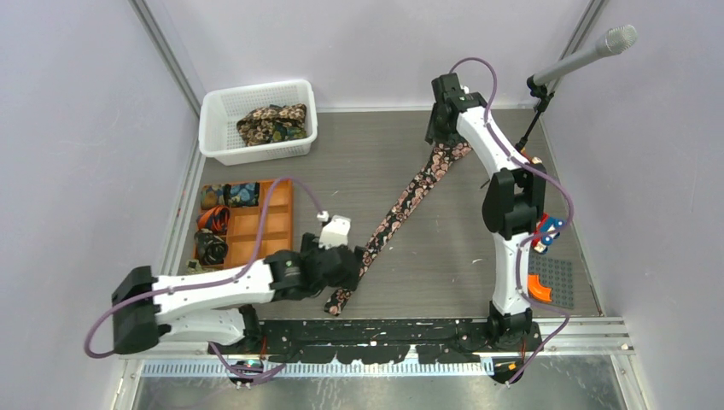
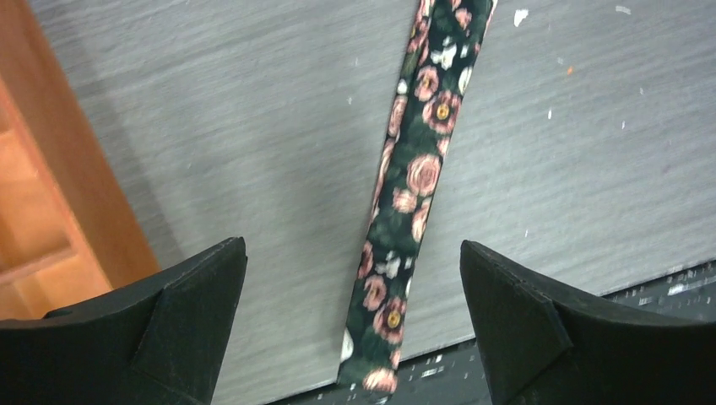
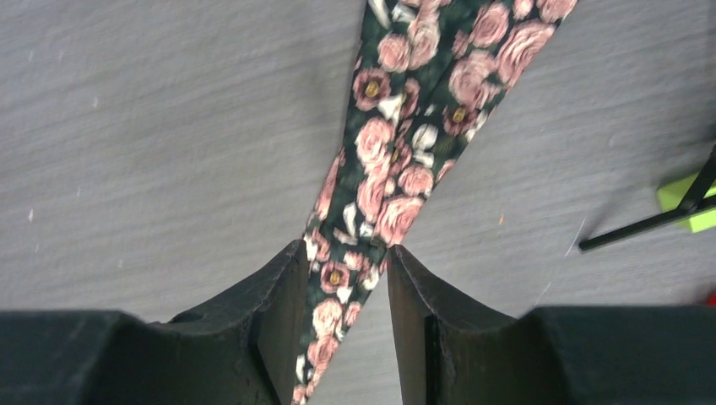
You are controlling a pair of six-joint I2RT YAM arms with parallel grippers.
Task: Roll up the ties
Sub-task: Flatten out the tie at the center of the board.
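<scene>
A black tie with pink-cream flowers lies flat and stretched diagonally across the table. Its narrow end is near the front edge and its wide end is at the back. My left gripper hangs over the narrow end. In the left wrist view my left gripper is wide open, with the tie running between the fingers and touching neither. My right gripper is over the wide end. In the right wrist view my right gripper stands narrowly apart around the tie's band, which lies flat with table showing beside it.
A white mesh basket at back left holds several loose ties. An orange compartment tray, also in the left wrist view, holds rolled ties. A microphone stand and a grey plate are at the right.
</scene>
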